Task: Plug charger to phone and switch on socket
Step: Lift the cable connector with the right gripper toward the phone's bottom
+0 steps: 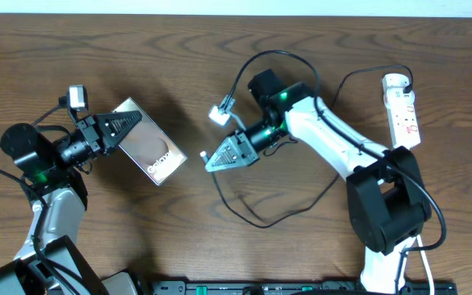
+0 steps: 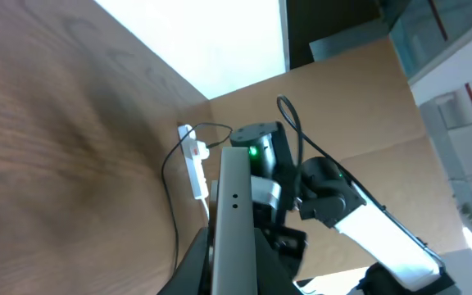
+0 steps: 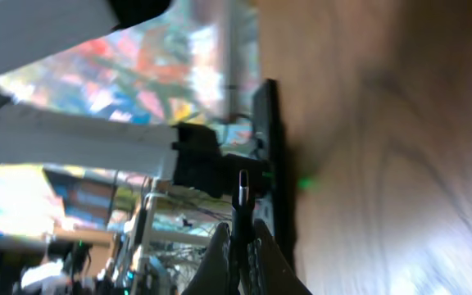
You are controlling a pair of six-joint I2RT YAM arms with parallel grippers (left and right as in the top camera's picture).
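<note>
The phone (image 1: 156, 156), a brown-grey slab with white lettering, sits at centre left, and my left gripper (image 1: 129, 124) is shut on its far-left end. In the left wrist view the phone's grey edge (image 2: 234, 205) runs up between the jaws of that gripper (image 2: 233, 266). My right gripper (image 1: 212, 159) is shut on the charger's small plug tip (image 1: 201, 156), which points at the phone's right end, a short gap away. In the right wrist view the tip (image 3: 241, 190) sticks out past that gripper (image 3: 240, 233). The black cable (image 1: 256, 220) loops toward the front. The white socket (image 1: 401, 111) lies at the far right.
A small white camera sits on the arm behind the right gripper. The right arm's black base (image 1: 388, 205) stands at the front right. From the left wrist the socket (image 2: 193, 164) and the right arm (image 2: 318, 192) show beyond the phone.
</note>
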